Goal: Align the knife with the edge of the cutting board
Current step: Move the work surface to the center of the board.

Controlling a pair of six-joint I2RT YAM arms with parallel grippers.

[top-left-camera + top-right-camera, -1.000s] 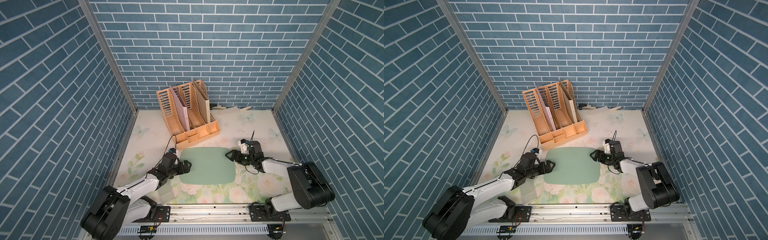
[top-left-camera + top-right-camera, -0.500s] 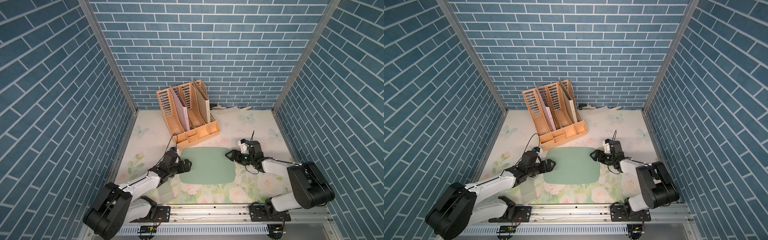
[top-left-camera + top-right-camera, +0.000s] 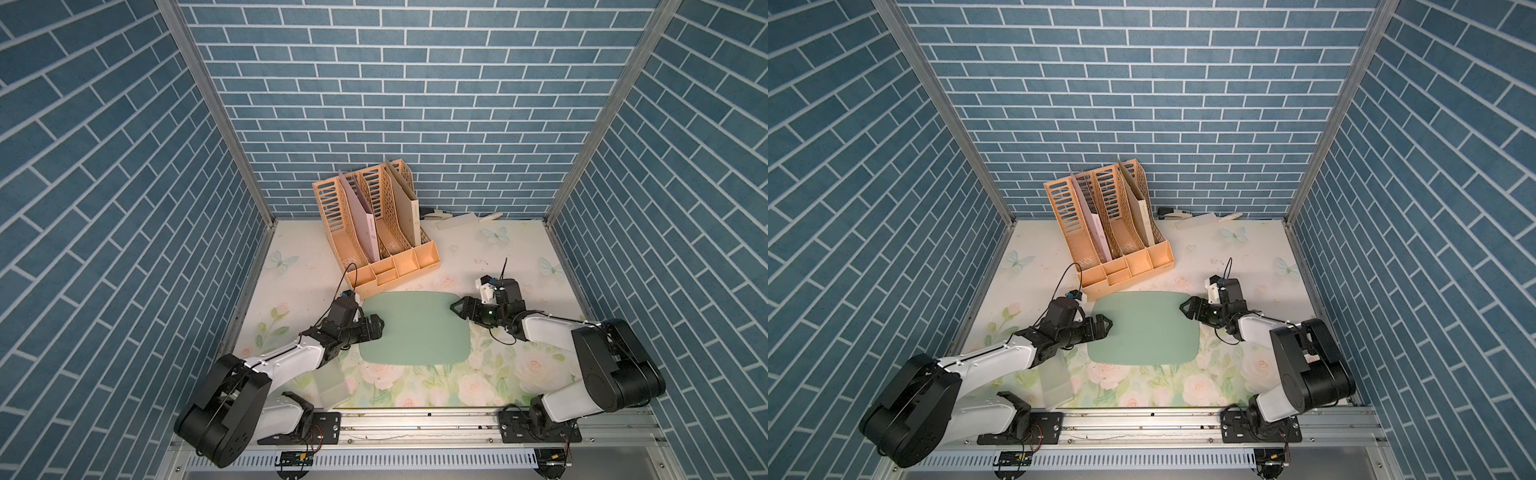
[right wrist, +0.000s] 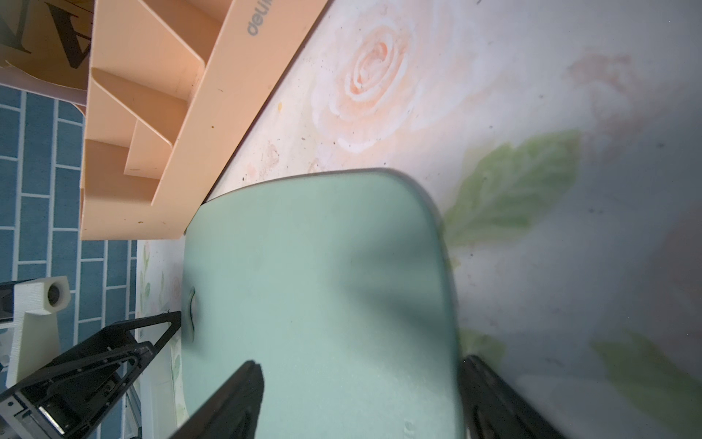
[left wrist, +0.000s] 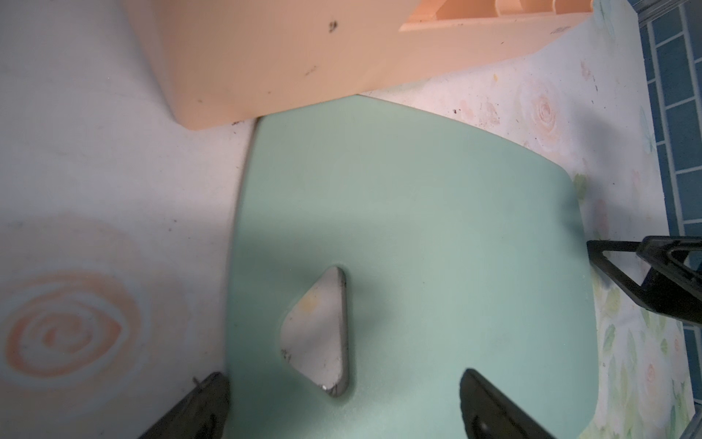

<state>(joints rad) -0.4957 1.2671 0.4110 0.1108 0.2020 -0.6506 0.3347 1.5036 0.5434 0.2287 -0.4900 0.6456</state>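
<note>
The pale green cutting board (image 3: 415,328) (image 3: 1144,328) lies flat near the table's front, its triangular hole (image 5: 319,334) by the left short edge. The cream knife (image 3: 455,220) (image 3: 1196,220) lies far back against the wall, away from both arms. My left gripper (image 3: 376,326) (image 5: 345,410) is open at the board's left edge, one finger (image 5: 212,403) off the board and the other above it. Over the far right corner my right gripper (image 3: 457,309) (image 4: 361,399) is open, straddling the board's (image 4: 315,266) edge. Neither holds anything.
An orange file rack (image 3: 374,232) with folders stands just behind the board, nearly touching its far left corner. A translucent box (image 3: 332,382) lies at the front left under my left arm. A stapler (image 3: 432,214) rests by the back wall beside the knife.
My left gripper has crept slightly forward over the board's left edge. The right arm and the board have also moved slightly forward; the knife has not moved.
</note>
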